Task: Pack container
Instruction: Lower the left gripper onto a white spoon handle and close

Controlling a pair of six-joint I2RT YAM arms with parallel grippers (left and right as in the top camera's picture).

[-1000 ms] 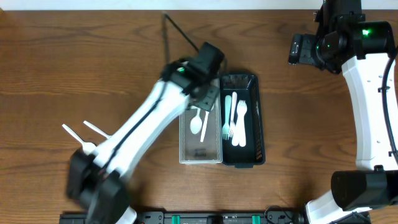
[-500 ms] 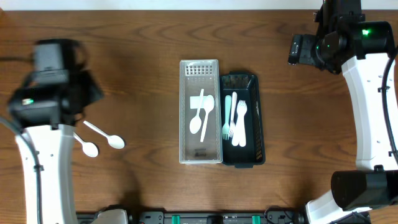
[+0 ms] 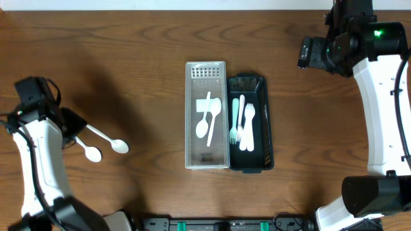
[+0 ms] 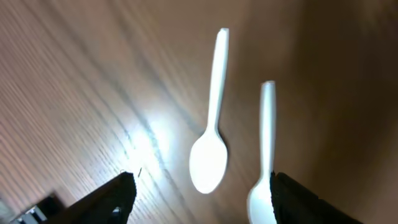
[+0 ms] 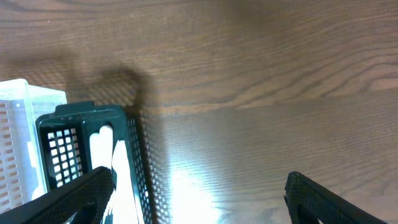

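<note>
Two white plastic spoons (image 3: pixel 109 140) (image 3: pixel 90 151) lie side by side on the wooden table at the far left. My left gripper (image 3: pixel 72 123) hovers over their handle ends, open, holding nothing. In the left wrist view one spoon (image 4: pixel 211 149) lies between the fingertips (image 4: pixel 115 196), and the other spoon (image 4: pixel 266 143) lies close to the right finger. A clear tray (image 3: pixel 191 115) in the middle holds white cutlery. A dark green basket (image 3: pixel 268 122) beside it holds white forks. My right gripper (image 3: pixel 308 51) stands open at the back right, beyond the basket (image 5: pixel 132 155).
The clear tray (image 5: pixel 22 118) and the basket touch along their long sides. The right arm (image 3: pixel 379 96) runs along the right edge of the table. Bare wood lies between the spoons and the tray.
My left arm has swung from over the clear tray to the far left and now hangs low over the two spoons, its jaws wider. The right arm has not moved.
</note>
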